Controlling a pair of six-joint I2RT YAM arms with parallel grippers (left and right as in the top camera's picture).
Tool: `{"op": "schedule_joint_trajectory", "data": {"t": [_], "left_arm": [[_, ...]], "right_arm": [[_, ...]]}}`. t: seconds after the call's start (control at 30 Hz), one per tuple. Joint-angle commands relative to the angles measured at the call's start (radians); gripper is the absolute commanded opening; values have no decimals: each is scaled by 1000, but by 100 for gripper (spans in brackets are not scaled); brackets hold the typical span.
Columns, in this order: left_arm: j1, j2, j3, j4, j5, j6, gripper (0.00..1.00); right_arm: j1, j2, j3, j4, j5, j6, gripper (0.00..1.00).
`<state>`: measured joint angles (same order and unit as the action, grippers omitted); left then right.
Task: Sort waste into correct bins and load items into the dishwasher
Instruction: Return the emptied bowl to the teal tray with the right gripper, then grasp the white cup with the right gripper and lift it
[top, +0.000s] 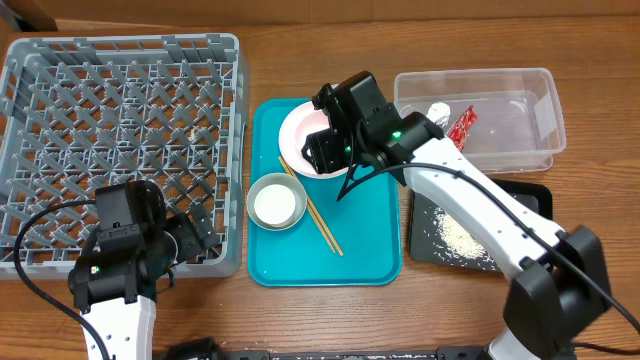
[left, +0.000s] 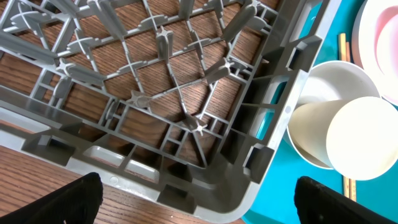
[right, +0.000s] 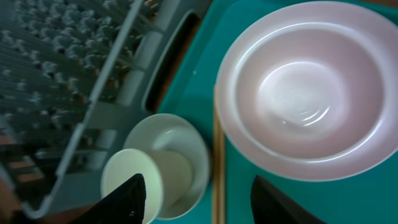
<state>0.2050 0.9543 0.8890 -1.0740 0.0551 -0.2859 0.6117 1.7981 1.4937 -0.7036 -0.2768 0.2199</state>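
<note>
Sorting looks done, so it's dishes now. Right gripper (right: 199, 186) hangs over the pink bowl (right: 305, 93) on the teal tray (top: 372, 232), fingers spread, holding nothing. Left gripper (left: 198, 186) is spread and empty too, at the rack (top: 120, 41) corner. Next: drop and pinch the pale cup in the small white bowl.

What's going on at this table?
Two robot arms are clearing dishes. The right claw hovers open over the pink bowl on the teal tray; the left claw sits open by the grey rack, which holds no dishes yet. The wrapper and tissue already lie in the clear tub, rice in the black tray.
</note>
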Motion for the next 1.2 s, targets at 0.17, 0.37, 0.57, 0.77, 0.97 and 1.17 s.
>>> {"op": "schedule_joint_trajectory", "data": {"t": [0.17,0.37,0.57,0.77,0.97,1.17], "left_arm": [[4,1,19,1,-10,-6,100],[4,1,19,0,-10,-6,100],[4,1,19,0,-10,-6,100],[4,1,19,1,-10,-6,100],[4,1,19,1,-9,-6,100],[4,1,19,29,105,41,100]], "right_arm": [[130,24,-49,-64,-17,137,56],[181,74,-80,-42,59,204,54],[181,133,-80,-9,59,204,43],[176,153,-70,-6,60,227,7],[119,91,14,-55,60,226,4],[-15,-56,80,-163,49,227,4]]}}
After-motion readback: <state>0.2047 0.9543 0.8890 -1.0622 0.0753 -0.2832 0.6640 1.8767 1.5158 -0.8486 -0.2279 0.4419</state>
